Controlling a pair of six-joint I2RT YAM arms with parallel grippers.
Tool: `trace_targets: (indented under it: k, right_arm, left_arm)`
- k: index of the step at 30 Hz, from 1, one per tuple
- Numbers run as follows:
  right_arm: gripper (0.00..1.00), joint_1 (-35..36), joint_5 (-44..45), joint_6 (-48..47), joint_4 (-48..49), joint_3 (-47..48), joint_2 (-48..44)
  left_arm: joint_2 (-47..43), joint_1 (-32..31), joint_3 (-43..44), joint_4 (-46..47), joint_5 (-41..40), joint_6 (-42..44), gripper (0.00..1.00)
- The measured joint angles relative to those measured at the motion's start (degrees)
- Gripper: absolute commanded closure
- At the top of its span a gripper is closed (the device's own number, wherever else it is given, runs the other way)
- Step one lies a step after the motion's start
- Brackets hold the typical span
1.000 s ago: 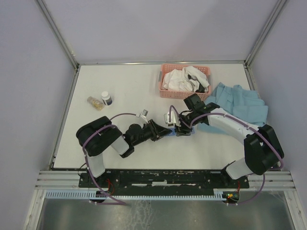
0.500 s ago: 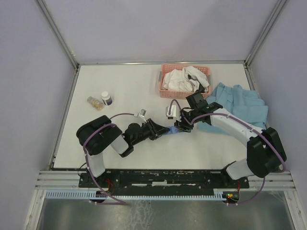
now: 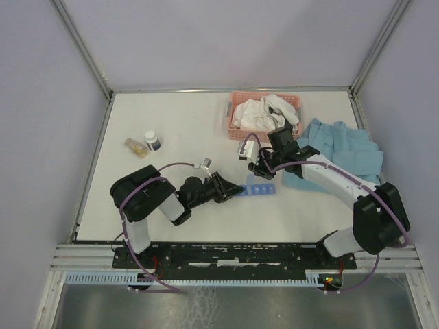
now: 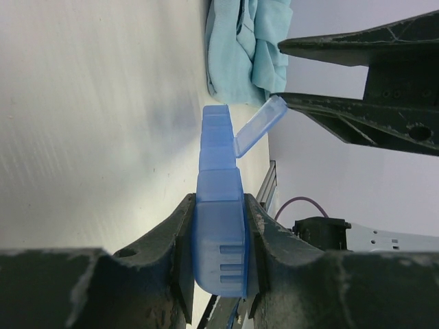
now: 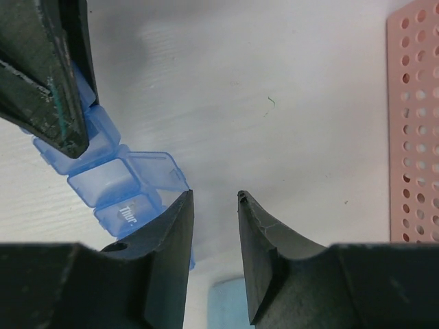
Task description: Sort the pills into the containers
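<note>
Left gripper [image 4: 218,205] is clamped on one end of the blue pill-organiser strip [image 4: 219,147], which is held above the desk [image 3: 178,123] between the two arms. Right gripper [image 5: 214,197] hangs over the strip near its opened compartment, its jaws parted by a narrow gap with nothing between them. One compartment lid [image 4: 259,123] stands flipped up; the other lids that show look shut. The opened compartment appears empty, and no pill shows in any compartment or in either gripper. A small clear bottle with tan contents [image 3: 136,147] lies well apart at the left of the desk, beside a white-capped bottle [image 3: 152,140]. By my reading the task is barely begun: one container is readied, while fetching and sorting every pill is left.
</note>
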Motion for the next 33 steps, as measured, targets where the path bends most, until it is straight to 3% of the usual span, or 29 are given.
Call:
trace_targets:
  k: [33]
  right_arm:
    - [0.62, 0.1, 1.6, 9.9, -1.5, 5.7, 12.3]
  left_arm:
    - [3.8, 0.0, 3.2, -2.6, 0.0, 1.7, 0.97]
